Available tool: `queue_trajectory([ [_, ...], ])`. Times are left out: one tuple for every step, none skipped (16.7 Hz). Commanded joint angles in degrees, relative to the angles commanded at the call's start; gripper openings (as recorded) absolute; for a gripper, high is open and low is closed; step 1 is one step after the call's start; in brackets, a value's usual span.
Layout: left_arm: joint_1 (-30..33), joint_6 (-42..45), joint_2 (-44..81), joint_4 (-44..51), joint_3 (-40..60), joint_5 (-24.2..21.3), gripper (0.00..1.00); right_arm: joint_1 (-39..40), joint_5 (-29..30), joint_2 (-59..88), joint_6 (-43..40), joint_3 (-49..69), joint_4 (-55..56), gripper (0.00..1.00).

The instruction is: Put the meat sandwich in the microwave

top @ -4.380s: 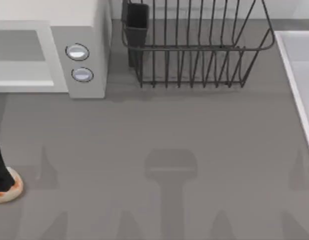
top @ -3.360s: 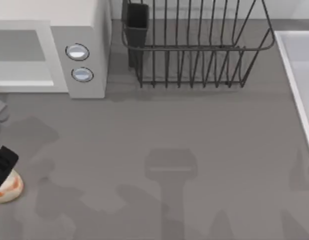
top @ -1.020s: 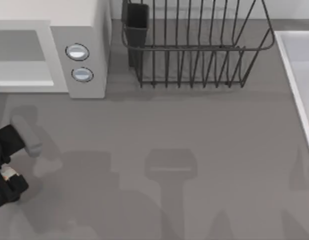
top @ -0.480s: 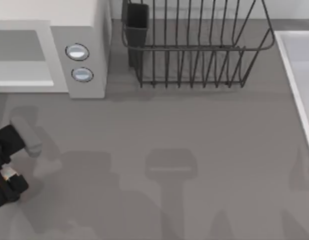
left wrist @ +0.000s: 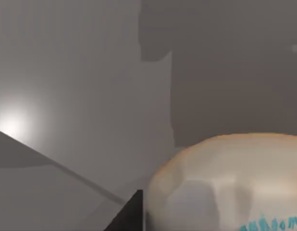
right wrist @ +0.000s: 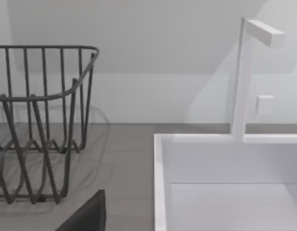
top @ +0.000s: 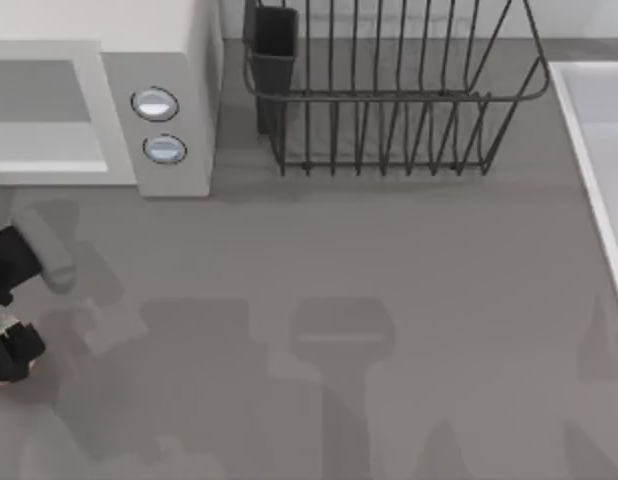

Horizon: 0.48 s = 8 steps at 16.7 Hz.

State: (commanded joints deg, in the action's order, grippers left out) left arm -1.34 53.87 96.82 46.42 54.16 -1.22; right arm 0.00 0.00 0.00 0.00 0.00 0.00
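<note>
Lifted left hand [top: 1, 335] — meat sandwich [left wrist: 230, 183] gripped, nearer microwave [top: 159, 60]

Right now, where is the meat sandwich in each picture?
Top view: at the far left edge, a pale sliver of the meat sandwich in the left gripper.
Left wrist view: the meat sandwich looms big and close to the camera.
Right wrist view: looks at the wire rack and white sink instead.
Shared landmark: the grey table.
</note>
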Motion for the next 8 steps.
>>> queue_trajectory([
  [0.02,-0.03,-1.0,3.14,1.67,0.0,0.0,0.0,0.0,0.0,0.0,0.0,0.0,1.0],
  [0.04,-0.07,-2.06,6.54,3.39,0.01,0.0,0.0,0.0,0.0,0.0,0.0,0.0,1.0],
  [0.07,-0.12,-3.18,9.79,5.1,0.0,0.0,0.0,0.0,0.0,0.0,0.0,0.0,1.0],
  [0.11,-0.17,-4.28,12.49,6.73,0.0,0.0,0.0,0.0,0.0,0.0,0.0,0.0,1.0],
  [0.14,-0.23,-5.3,14.59,8.17,0.0,0.0,0.0,0.0,0.0,0.0,0.0,0.0,1.0],
  [0.17,-0.31,-6.18,16.08,9.29,0.0,0.0,0.0,0.0,0.0,0.0,0.0,0.0,1.0],
  [0.2,-0.41,-6.82,16.93,9.95,0.0,0.0,0.0,0.0,0.0,0.0,0.0,0.0,1.0],
  [0.2,-0.45,-7.03,17.19,10.16,0.0,0.0,0.0,0.0,0.0,0.0,0.0,0.0,1.0],
])
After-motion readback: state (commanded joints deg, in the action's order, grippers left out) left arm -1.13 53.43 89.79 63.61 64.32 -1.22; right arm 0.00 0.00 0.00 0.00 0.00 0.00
